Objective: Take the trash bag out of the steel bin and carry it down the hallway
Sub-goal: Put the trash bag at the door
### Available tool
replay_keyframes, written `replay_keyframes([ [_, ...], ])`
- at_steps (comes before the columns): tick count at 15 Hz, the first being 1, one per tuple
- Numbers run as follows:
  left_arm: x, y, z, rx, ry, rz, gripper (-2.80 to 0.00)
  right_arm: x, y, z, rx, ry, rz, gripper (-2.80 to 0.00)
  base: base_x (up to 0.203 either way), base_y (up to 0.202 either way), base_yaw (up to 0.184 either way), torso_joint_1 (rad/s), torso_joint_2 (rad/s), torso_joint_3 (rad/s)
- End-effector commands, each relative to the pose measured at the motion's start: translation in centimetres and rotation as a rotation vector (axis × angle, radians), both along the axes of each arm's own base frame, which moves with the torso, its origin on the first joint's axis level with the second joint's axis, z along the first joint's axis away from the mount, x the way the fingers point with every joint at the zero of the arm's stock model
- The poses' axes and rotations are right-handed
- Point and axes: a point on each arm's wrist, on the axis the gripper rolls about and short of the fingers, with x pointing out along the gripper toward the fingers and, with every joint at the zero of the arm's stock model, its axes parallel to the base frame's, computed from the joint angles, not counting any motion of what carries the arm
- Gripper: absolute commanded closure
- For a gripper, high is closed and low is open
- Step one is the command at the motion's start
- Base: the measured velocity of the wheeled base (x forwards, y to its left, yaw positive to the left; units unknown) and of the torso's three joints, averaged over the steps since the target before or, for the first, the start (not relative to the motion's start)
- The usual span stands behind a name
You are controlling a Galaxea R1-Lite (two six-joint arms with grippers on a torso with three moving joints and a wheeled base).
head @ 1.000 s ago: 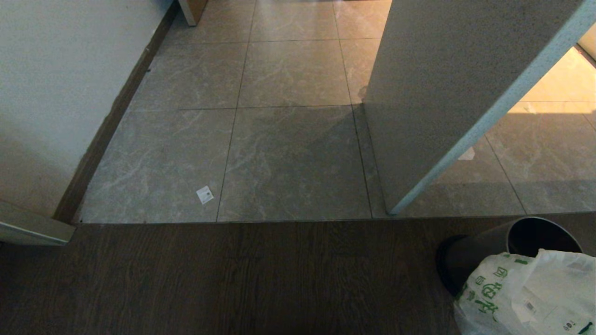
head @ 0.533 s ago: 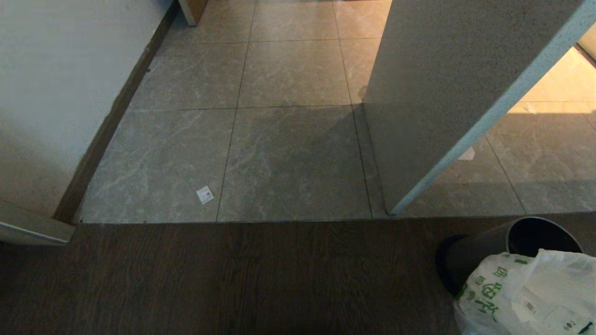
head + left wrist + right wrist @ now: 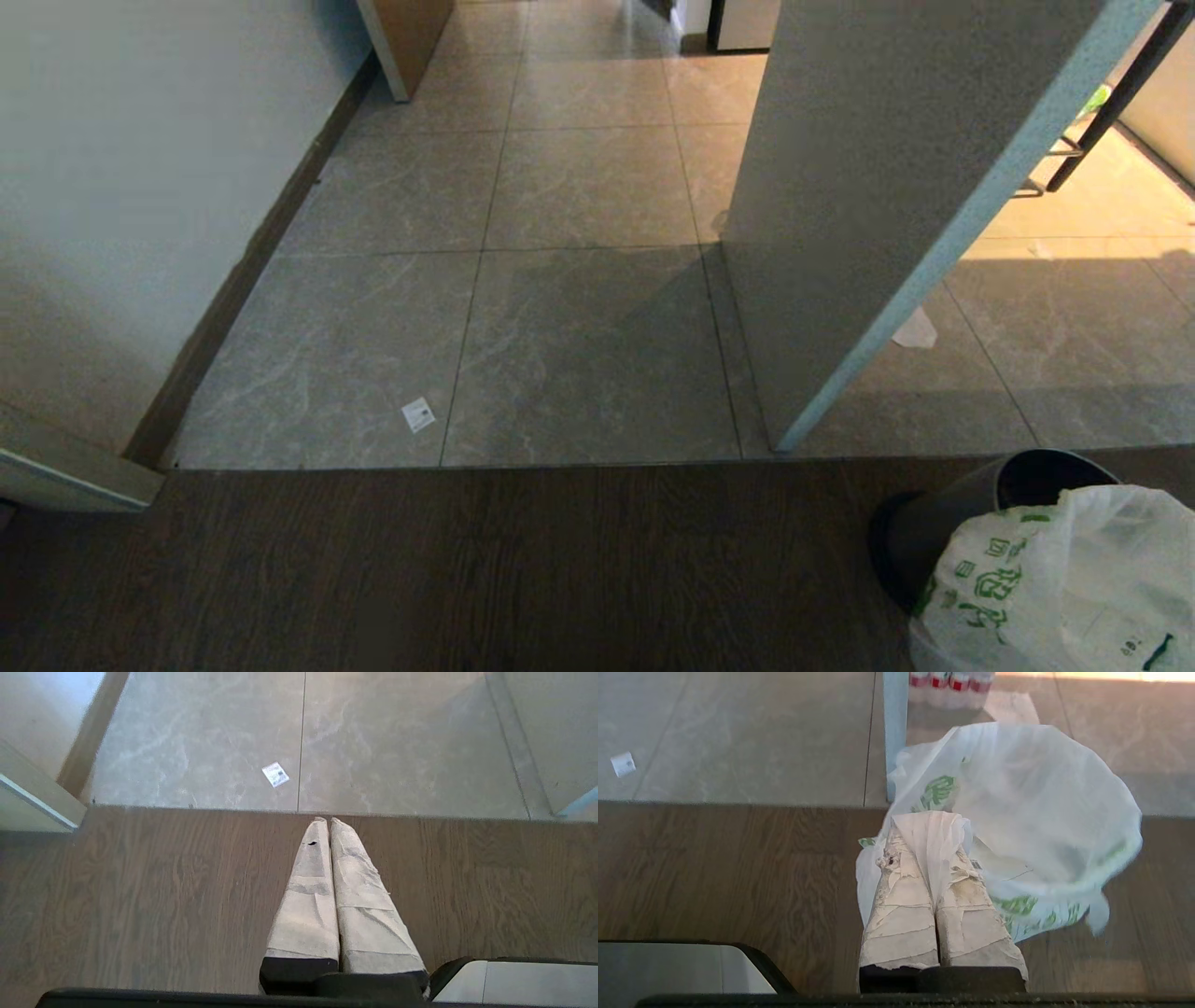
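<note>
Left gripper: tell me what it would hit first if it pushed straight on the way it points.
Probably the dark wood floor: the shut left gripper angles down toward its edge by the grey tiles; nothing else in line, though depth is unclear.

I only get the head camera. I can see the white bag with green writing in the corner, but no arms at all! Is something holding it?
Observer: Yes. The right wrist view shows the right tool shut on a fold of the trash bag.
Operator: What's the other arm doing?
Observer: The left tool is shut and empty, above the wooden floor.
Operator: Is anything hiding behind that big grey wall?
Observer: Yes, a row of bottles with red labels stands just past its edge.
</note>
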Motion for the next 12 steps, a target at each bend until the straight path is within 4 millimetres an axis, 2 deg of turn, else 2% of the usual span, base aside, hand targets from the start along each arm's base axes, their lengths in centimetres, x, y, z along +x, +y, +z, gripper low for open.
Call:
replay_keyframes([
  [1, 0.0, 0.0, 0.0, -0.001, 0.0, 0.0, 0.0, 0.01, 0.0, 0.01, -0.001, 0.001, 0.0, 0.0, 0.0, 0.0, 0.0, -0.001, 0.0, 0.193],
  [12, 0.0, 0.0, 0.0, -0.001, 0.0, 0.0, 0.0, 0.01, 0.0, 0.01, -0.001, 0.001, 0.0, 0.0, 0.0, 0.0, 0.0, 0.003, 0.0, 0.202],
])
